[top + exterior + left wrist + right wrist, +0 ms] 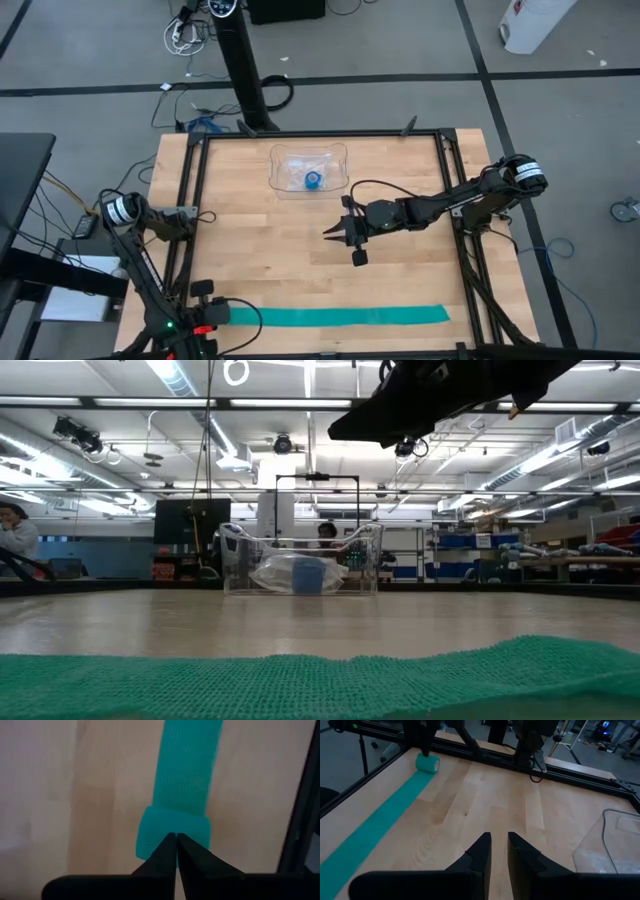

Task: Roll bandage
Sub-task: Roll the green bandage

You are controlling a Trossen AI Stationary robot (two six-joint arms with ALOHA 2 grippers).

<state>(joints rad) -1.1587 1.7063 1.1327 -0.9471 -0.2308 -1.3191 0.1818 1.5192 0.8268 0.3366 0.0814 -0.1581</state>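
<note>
Along the table's near edge the bandage lies as a flat teal strip, its left end wound into a small roll. At that rolled end sits the left gripper, its fingers pressed together with their tips against the roll; whether any fabric is pinched between them is hidden.

Over the middle of the table hangs the right gripper, well apart from the strip, its fingers parted a little and holding nothing; in the low view it shows as a dark shape up high. Bare wood lies between it and the bandage.

Toward the far edge stands a clear tray holding a small blue roll. A black frame runs around the tabletop. Behind the table, at the low view's left edge, a person is seen.
</note>
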